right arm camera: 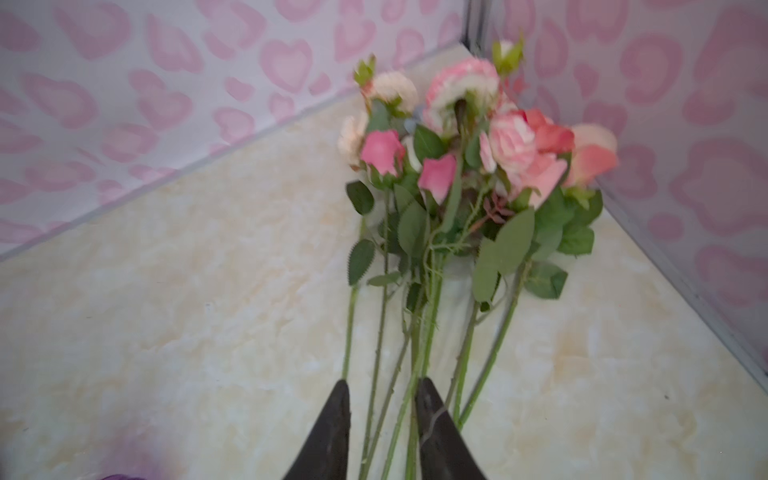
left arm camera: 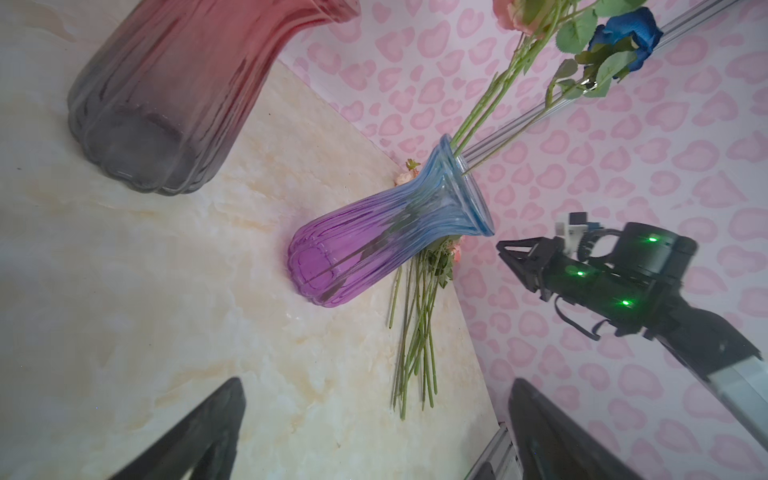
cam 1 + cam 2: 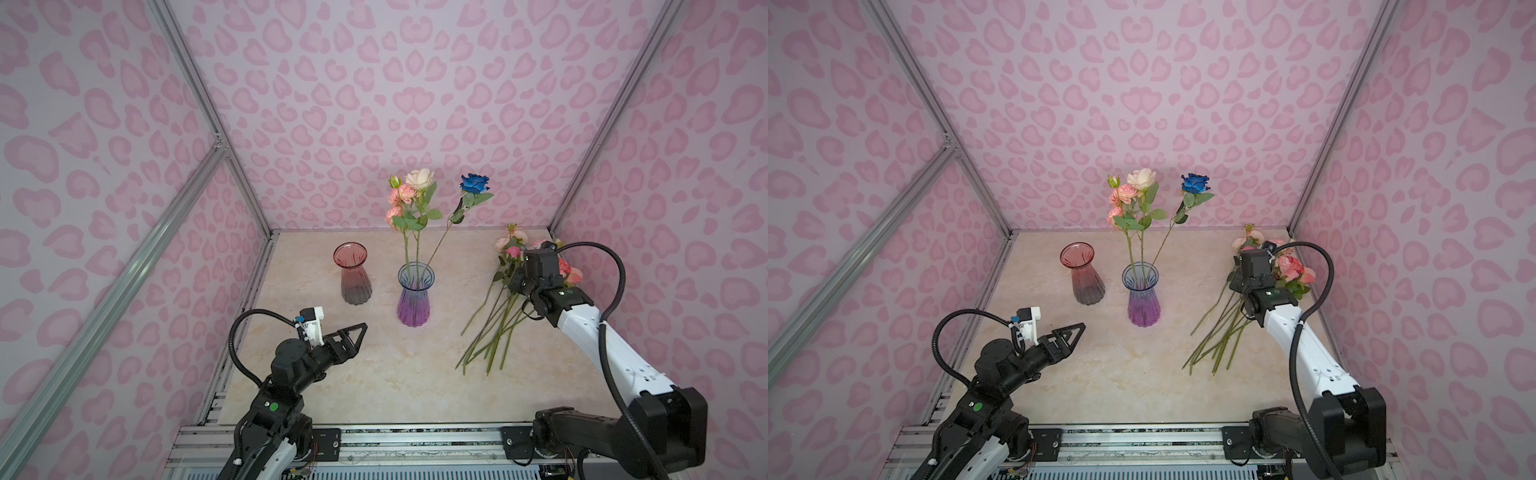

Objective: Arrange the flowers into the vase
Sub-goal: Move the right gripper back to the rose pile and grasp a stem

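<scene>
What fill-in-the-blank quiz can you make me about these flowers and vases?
The purple-and-blue vase holds pink, cream and one ___ rose.
The red vase holds ___ flowers.
The loose flowers lie on the ___.
The left arm's jaws stand ___, gripping nothing.
Missing: blue; no; table; open.

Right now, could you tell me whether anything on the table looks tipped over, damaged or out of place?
Nothing stands out. The purple-blue vase and the empty red vase both stand upright; the blue rose merely leans right in the former, and the remaining roses lie heaped near the far right corner of the table.
</scene>
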`<state>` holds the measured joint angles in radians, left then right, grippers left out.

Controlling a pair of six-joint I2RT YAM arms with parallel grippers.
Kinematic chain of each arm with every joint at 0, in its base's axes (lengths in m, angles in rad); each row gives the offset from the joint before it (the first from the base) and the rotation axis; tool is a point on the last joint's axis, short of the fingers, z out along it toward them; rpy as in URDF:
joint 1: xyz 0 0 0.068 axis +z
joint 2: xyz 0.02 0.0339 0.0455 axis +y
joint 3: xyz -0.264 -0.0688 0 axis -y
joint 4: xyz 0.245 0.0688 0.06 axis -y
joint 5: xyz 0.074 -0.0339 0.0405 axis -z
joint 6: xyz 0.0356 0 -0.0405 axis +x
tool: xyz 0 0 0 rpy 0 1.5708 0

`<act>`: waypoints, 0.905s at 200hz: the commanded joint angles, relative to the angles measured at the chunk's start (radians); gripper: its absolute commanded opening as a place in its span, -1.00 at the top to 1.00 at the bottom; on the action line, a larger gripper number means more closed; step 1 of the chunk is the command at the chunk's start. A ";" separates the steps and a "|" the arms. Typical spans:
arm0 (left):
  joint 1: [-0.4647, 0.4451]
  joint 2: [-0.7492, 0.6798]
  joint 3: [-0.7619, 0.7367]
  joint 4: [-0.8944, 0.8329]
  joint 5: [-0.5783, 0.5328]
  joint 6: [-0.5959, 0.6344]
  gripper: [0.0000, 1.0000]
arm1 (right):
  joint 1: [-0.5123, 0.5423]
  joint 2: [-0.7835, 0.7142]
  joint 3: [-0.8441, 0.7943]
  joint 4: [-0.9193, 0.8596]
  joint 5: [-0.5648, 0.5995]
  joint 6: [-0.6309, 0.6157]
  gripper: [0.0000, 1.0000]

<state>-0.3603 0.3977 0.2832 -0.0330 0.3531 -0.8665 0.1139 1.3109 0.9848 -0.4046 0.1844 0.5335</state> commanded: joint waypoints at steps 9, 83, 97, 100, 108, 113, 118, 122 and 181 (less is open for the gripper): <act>-0.050 0.032 0.004 0.072 -0.019 0.020 -0.96 | -0.092 0.166 0.032 -0.012 -0.172 0.046 0.33; -0.209 0.174 0.052 0.072 -0.082 0.046 -0.94 | -0.146 0.438 0.138 -0.021 -0.203 0.035 0.48; -0.212 0.171 0.053 0.064 -0.093 0.048 -0.94 | -0.149 0.460 0.150 -0.016 -0.204 0.028 0.54; -0.212 0.169 0.055 0.061 -0.097 0.049 -0.94 | -0.149 0.465 0.154 -0.019 -0.202 0.029 0.55; -0.213 0.163 0.058 0.057 -0.106 0.053 -0.94 | -0.156 0.481 0.162 -0.015 -0.206 0.024 0.64; -0.213 0.160 0.058 0.055 -0.112 0.056 -0.94 | -0.159 0.492 0.164 -0.012 -0.212 0.023 0.68; -0.213 0.155 0.061 0.052 -0.118 0.058 -0.94 | -0.161 0.499 0.169 -0.011 -0.220 0.022 0.73; -0.213 0.154 0.064 0.050 -0.123 0.060 -0.95 | -0.162 0.504 0.172 -0.009 -0.227 0.018 0.77; -0.213 0.177 0.110 0.029 -0.146 0.073 -0.95 | -0.137 0.349 0.137 0.003 -0.252 0.003 0.98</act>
<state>-0.5724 0.5602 0.3687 -0.0078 0.2256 -0.8089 -0.0414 1.7363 1.1343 -0.4107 -0.0540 0.5529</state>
